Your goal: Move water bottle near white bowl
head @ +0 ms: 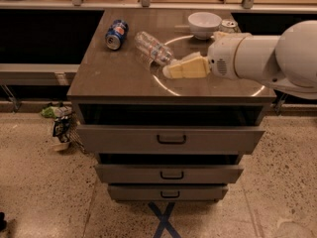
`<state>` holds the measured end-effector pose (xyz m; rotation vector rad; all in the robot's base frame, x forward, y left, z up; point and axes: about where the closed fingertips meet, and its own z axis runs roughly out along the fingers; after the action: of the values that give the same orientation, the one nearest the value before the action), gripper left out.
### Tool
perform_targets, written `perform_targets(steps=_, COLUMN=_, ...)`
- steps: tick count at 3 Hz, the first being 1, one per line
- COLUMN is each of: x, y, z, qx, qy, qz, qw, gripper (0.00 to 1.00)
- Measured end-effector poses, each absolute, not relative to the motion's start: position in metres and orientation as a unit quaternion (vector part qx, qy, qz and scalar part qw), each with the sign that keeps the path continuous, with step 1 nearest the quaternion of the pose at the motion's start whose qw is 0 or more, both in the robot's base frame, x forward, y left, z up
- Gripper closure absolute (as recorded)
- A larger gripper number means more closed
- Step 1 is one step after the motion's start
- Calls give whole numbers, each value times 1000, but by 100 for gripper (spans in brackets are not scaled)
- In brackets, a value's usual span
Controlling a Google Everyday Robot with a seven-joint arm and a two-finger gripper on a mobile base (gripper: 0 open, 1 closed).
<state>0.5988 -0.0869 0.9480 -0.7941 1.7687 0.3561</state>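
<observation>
The water bottle (153, 47) is clear crinkled plastic and lies on its side on the brown cabinet top (119, 76), left of centre, with one end pointing toward me and right. The white bowl (204, 24) stands upright at the back, right of centre. My gripper (171, 70) with cream-coloured fingers reaches in from the right on a thick white arm (262, 58). Its tip is just below the bottle's near end, close to it, low over the top.
A blue soda can (116, 34) lies on its side at the back left. A silver-green can (229, 26) stands right of the bowl, partly behind the arm. The cabinet has several drawers (171, 139) below. Litter (59, 125) lies on the floor at left.
</observation>
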Motion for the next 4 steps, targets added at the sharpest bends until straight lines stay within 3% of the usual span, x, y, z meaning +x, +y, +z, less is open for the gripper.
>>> perform_targets(steps=4, x=630, y=-63, z=875, qx=-341, qy=735, qz=219, qw=544, gripper=0)
